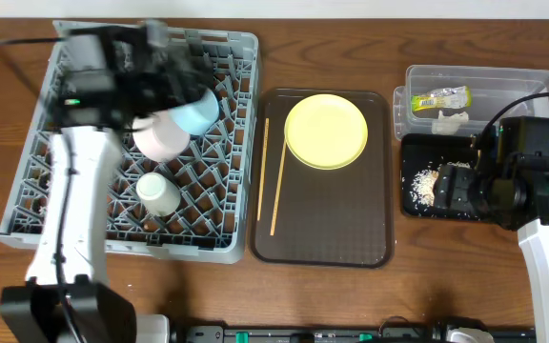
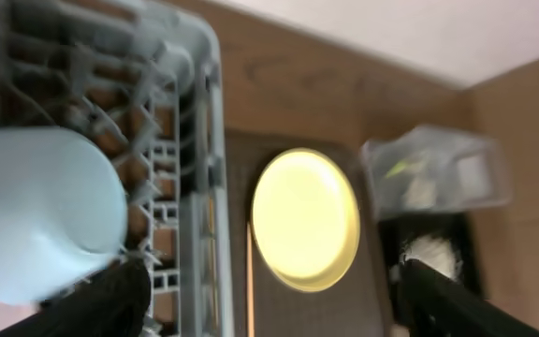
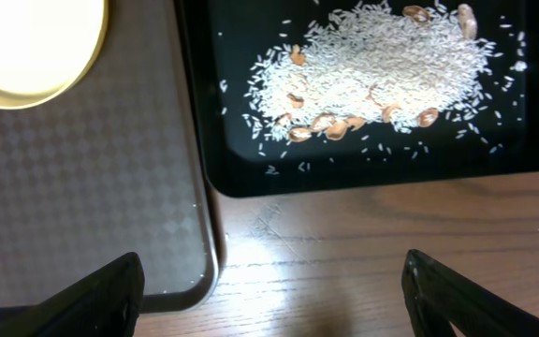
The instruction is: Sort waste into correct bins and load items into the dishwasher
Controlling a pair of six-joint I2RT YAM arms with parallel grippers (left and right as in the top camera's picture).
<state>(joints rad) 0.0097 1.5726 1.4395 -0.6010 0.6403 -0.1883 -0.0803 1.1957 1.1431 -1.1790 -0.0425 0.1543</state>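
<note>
We see a light blue bowl [image 1: 194, 112], white bowl [image 1: 160, 140] and small white cup [image 1: 159, 193] in the square grey plastic rack [image 1: 223, 86], a round yellow plate [image 1: 326, 131] and wooden chopsticks [image 1: 278, 191] on the brown tray [image 1: 332, 219], green-yellow wrapper [image 1: 439, 98] and white tissue [image 1: 451, 121] in the clear tub [image 1: 522, 81], rice crumbs [image 3: 382, 56] in the black tray [image 1: 413, 152]. Our left gripper [image 2: 271, 281] and right gripper [image 3: 274, 267] gape empty; only the right wrist view shows brown bits [image 3: 326, 124] among the crumbs.

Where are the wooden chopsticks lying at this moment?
In the overhead view, the chopsticks lie on the brown serving tray, in its left part, between the yellow plate on their right and the grey dish rack on their left.
</note>
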